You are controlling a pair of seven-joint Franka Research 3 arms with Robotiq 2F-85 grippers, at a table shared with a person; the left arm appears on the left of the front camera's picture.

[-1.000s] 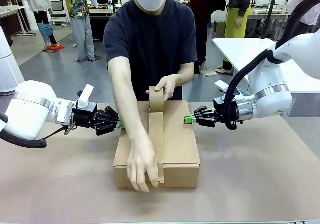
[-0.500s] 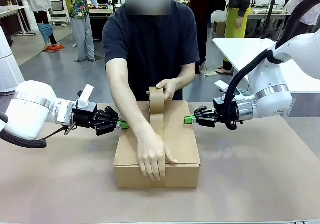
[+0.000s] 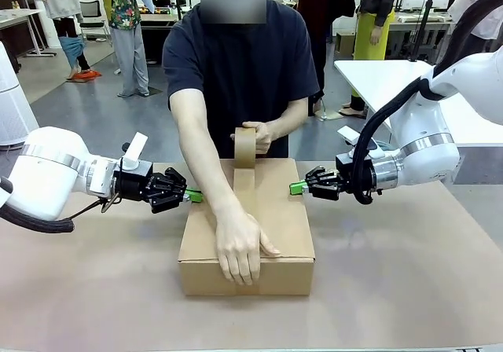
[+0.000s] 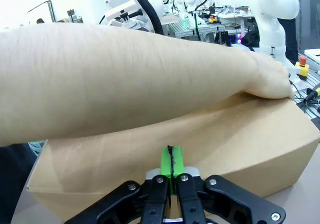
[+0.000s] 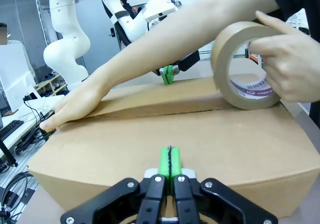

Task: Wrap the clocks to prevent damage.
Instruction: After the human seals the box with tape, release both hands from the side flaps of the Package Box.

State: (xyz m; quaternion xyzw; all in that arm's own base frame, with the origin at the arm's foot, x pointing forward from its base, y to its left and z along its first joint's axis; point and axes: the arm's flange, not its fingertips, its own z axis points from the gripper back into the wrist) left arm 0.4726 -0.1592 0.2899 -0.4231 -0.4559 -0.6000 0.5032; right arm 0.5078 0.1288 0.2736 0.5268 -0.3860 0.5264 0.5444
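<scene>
in the middle of the table (image 3: 409, 289) lies the cardboard box (image 3: 283, 218); the person's hand (image 3: 238, 246) presses the tape strip (image 3: 245, 188), the other holds the tape roll (image 3: 246, 148). left gripper (image 3: 192, 196) and right gripper (image 3: 297, 187), both closed and empty, are over the left and right edges of its top.

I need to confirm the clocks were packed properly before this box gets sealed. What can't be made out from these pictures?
- Box contents: the closed cardboard box hides whatever is inside, in every view.
- Tape strip's near end, front view: covered by the person's hand.
- Print inside the tape roll, right wrist view: too small and partly behind fingers.
- Box top, left wrist view: mostly blocked by the person's forearm.
</scene>
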